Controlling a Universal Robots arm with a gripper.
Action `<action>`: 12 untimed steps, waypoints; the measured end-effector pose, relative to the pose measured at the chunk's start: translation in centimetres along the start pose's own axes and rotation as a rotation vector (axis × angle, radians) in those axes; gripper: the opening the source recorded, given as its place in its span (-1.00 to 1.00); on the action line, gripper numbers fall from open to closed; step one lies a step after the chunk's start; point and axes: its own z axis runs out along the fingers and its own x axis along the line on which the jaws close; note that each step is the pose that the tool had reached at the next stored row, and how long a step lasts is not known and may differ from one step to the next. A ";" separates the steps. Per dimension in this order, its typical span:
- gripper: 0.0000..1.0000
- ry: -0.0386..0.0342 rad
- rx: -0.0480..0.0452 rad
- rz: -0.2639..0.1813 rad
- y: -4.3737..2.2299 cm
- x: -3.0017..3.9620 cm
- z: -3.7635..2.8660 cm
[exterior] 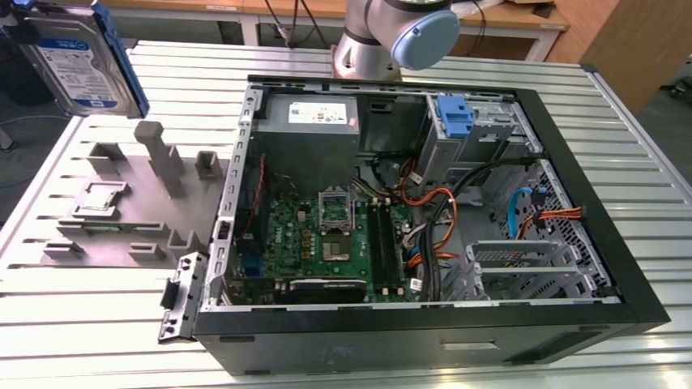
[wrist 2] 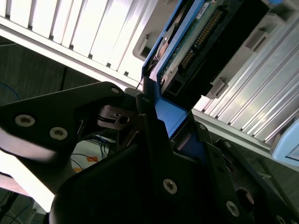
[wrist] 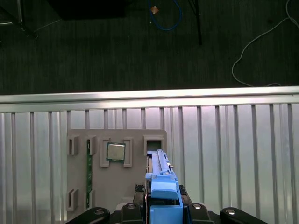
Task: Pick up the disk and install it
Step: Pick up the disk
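We log a robotics lab: ribbed metal tabletop [exterior: 76, 324], opened computer case [exterior: 433, 344] at centre, grey parts fixture [exterior: 141, 220] at 9 o'clock, wooden benches [exterior: 519, 20] at 12.

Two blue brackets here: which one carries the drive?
The blue plastic bracket framing the silver labelled hard drive, clamped in the hand. The other blue bracket sits driveless inside the black computer case.

You have a ribbed metal table [exterior: 87, 324] carrying a grey fixture tray [exterior: 65, 162] on the exterior view's left, an open computer case [exterior: 433, 328] just beside it, and the arm's base [exterior: 362, 49] behind.
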 end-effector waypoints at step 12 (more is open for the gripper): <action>-0.27 0.0001 -0.0001 0.000 0.01 -0.01 -0.47</action>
